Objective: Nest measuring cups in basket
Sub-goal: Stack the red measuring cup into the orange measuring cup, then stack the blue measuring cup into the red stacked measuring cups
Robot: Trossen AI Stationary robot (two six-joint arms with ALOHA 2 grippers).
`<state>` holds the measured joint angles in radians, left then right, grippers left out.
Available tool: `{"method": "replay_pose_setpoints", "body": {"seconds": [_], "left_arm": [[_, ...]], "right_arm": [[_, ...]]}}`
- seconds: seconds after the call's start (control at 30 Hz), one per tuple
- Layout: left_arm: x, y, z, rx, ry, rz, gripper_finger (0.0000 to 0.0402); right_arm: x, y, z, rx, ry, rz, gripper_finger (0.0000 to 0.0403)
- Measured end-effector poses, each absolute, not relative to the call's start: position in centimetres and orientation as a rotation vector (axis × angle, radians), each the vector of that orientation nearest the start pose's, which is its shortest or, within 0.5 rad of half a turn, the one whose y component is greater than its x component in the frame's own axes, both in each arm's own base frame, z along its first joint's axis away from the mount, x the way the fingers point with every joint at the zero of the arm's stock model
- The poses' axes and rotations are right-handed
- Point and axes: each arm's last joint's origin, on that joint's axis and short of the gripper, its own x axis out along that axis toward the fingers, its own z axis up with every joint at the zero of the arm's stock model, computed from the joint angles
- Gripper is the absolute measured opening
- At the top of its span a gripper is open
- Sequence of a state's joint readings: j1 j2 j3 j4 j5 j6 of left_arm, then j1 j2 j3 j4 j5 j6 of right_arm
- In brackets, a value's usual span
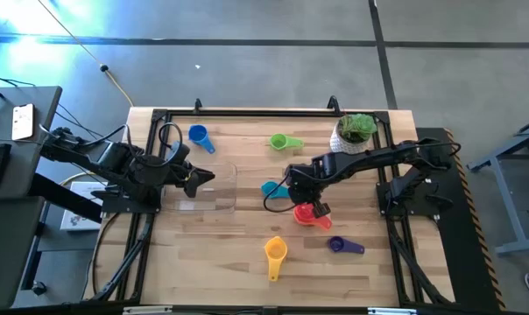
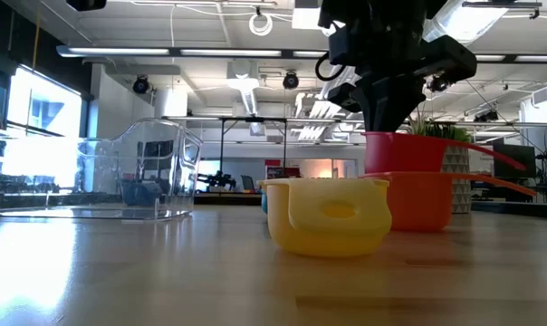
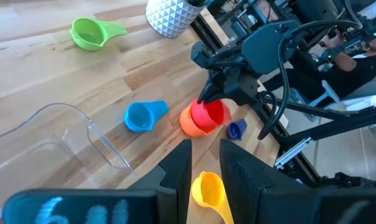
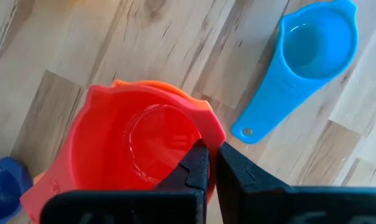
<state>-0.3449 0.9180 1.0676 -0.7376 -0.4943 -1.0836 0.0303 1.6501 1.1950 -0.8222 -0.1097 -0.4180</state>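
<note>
The yellow cup (image 2: 328,215) sits nearest on the tabletop (image 1: 247,262), alone and out of the way, with the purple cup (image 1: 338,246) just beside it toward the right arm.

Behind the yellow cup, the red cup (image 4: 144,149) rests inside the orange cup (image 2: 423,201), which stands on the wood. The right pincer (image 4: 208,163) is clenched on the red cup's rim, one finger inside the bowl and one outside. This thin pinch looks like the weak point: if the arm lifts, the red cup may tilt or slip out. If the two cups are wedged together, the orange one could rise with the red, then drop off partway. If they are loose, it will stay behind and need its own trip.

The cyan cup (image 4: 303,59) lies just beside the red and orange pair, on the basket's side, so a low sweep toward the basket (image 1: 208,188) could knock it.

The basket stands beyond these cups, well apart from the pair, and its clear low walls are easy to clip on the way in. The left pincer (image 1: 197,180) hovers at the basket, jaws parted and grasping nothing; the arms could crowd each other there.

Farthest off lie the blue cup (image 1: 199,136) and the green cup (image 1: 282,141).
</note>
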Motion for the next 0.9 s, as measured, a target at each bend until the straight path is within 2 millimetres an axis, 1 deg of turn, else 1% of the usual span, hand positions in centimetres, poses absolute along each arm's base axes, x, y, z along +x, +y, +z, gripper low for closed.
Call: {"method": "replay_pose_setpoints", "body": {"seconds": [0.43, 0.73, 0.8, 0.9], "left_arm": [[16.5, -4.5, 35.7, -0.808, 0.411, 0.393, 0.0074], [16.5, -4.5, 35.7, -0.808, 0.411, 0.393, 0.0074], [16.5, -4.5, 35.7, -0.808, 0.411, 0.393, 0.0074], [16.5, -4.5, 35.7, -0.809, 0.411, 0.393, 0.0074]], "right_arm": [[31.5, 1.8, 22.0, -0.325, 1.227, 0.406, 0.0040], [31.6, 1.8, 22.1, -0.307, 1.218, 0.381, 0.0064], [31.7, 1.8, 22.3, -0.278, 1.220, 0.359, 0.0064], [32.0, 1.8, 23.2, -0.243, 1.209, 0.323, 0.0064]]}}
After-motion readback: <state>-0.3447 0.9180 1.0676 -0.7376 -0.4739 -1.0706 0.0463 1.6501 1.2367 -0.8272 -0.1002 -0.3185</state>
